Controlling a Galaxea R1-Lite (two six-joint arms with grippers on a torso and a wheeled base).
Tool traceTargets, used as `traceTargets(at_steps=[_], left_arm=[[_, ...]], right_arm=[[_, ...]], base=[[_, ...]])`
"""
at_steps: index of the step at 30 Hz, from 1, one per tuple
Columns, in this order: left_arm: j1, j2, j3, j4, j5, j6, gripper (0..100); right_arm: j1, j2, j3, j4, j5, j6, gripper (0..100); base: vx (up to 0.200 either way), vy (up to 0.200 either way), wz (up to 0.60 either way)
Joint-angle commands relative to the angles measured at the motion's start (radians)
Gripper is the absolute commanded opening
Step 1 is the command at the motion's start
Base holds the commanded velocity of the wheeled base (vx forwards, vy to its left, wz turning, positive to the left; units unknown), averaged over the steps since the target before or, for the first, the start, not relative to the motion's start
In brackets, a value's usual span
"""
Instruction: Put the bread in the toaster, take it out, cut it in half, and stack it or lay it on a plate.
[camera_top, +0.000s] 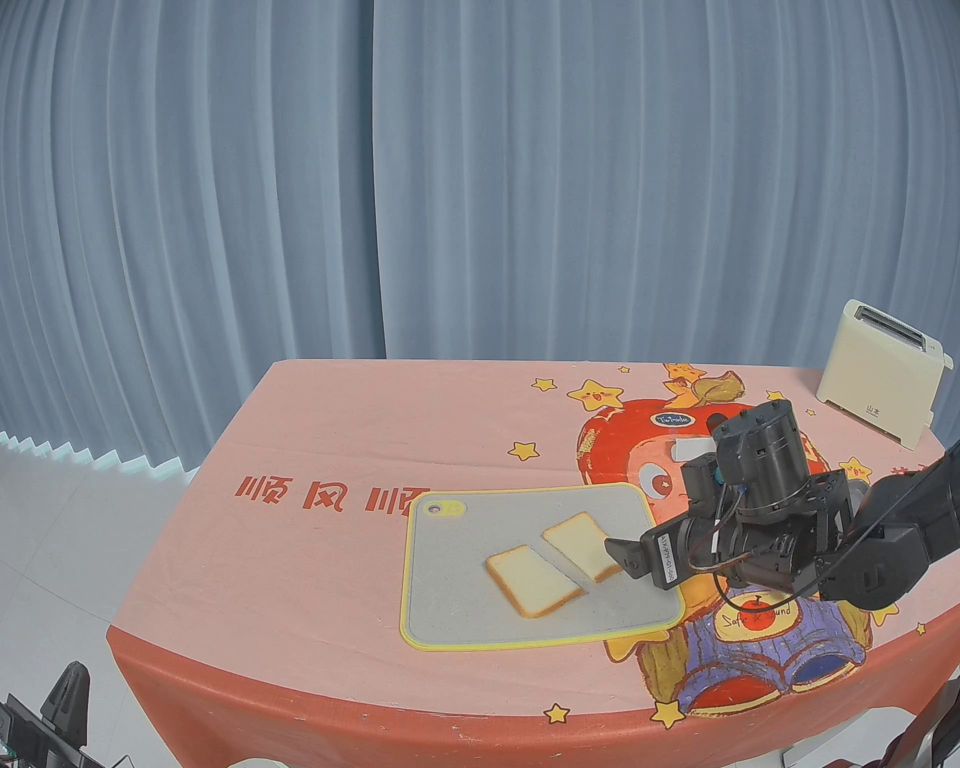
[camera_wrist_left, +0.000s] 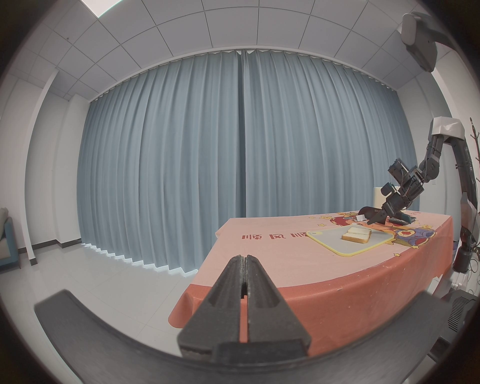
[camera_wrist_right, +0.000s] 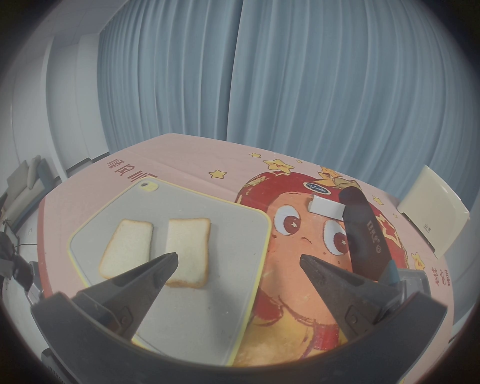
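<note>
Blue-grey curtains (camera_top: 300, 200) at the back, pink cartoon-print table (camera_top: 330, 430) up front, and all the action is on the grey, yellow-rimmed cutting board (camera_top: 450, 580). The bread is cut: two half-slices lie flat side by side on the board, apart from each other, with a narrow gap between them. The right end effector (camera_wrist_right: 237, 259) hovers low over the board's edge, fingers spread wide with nothing between them. The nearer half (camera_top: 583, 546) sits just ahead of one fingertip; the farther half (camera_top: 533, 581) lies beyond it. Beside that end effector, a dark tool with a white end (camera_wrist_right: 365, 240) lies on the tablecloth. Well behind it, at the table's far corner, stands the cream toaster (camera_top: 882, 372). The left end effector (camera_wrist_left: 244, 265) hangs off the table, well away from the board, fingers pressed together, holding nothing.
</note>
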Motion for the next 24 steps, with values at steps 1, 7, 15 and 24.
traceTargets(at_steps=[1,7,15,24], left_arm=[[0.000,-0.016,0.016,0.000,0.001,0.000,0],[0.000,-0.016,0.016,0.000,0.001,0.000,0],[0.000,-0.016,0.016,0.000,-0.001,0.000,0],[0.000,-0.016,0.016,0.000,-0.001,0.000,0]], right_arm=[[-0.010,0.013,-0.015,0.000,-0.024,0.003,100],[-0.013,0.022,-0.019,0.000,-0.034,0.018,100],[-0.011,0.049,-0.021,0.000,-0.037,0.019,100],[-0.014,0.062,-0.024,0.000,-0.037,0.019,100]], base=[[0.000,0.000,0.00],[0.000,0.000,0.00],[0.000,0.000,0.00],[0.000,0.000,0.00]])
